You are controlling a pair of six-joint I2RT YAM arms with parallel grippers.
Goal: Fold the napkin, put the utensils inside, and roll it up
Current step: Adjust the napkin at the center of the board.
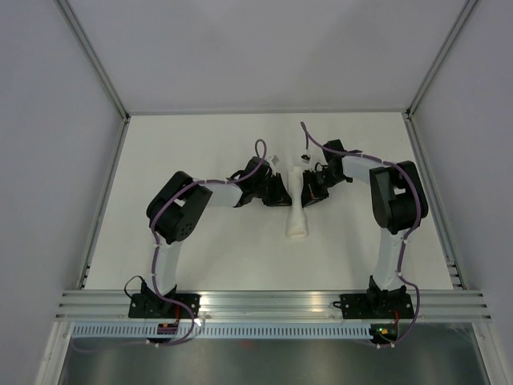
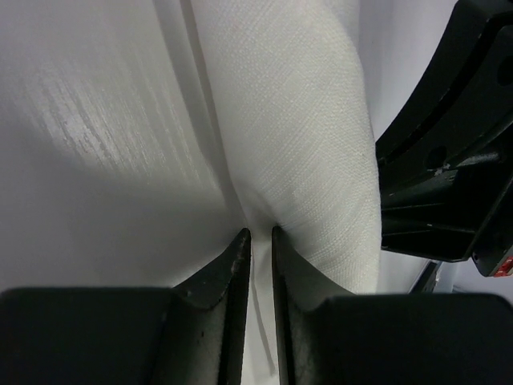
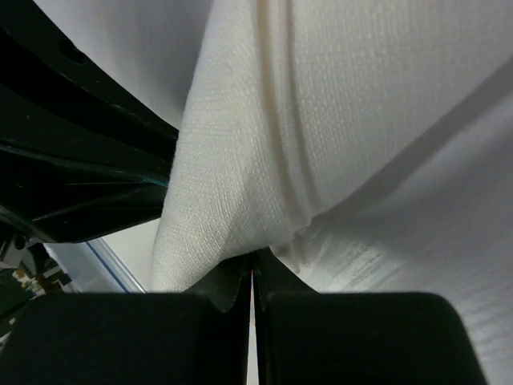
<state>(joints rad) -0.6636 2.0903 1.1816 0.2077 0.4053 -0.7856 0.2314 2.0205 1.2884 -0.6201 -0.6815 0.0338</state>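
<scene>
Left gripper (image 2: pixel 258 234): fingers nearly together with a thin slit between the tips. The tips sit at the foot of the napkin (image 2: pixel 304 120), right where the roll meets the table (image 2: pixel 96 160). Can't tell if any cloth is caught in the slit.

Right gripper (image 3: pixel 252 269): fingers pressed fully together, no gap. The tips are tucked under the roll's lower fold on the opposite side and touch the cloth. Can't tell if a thin edge is nipped.

The napkin is rolled into a tight white tube, with woven texture visible up close. It lies mid-table, running roughly front to back, its near end a bit wider. The two grippers flank its far half, left one on the left side, right one on the right, close to each other across the roll. Both arms are bent inward from their bases at the near edge.
</scene>
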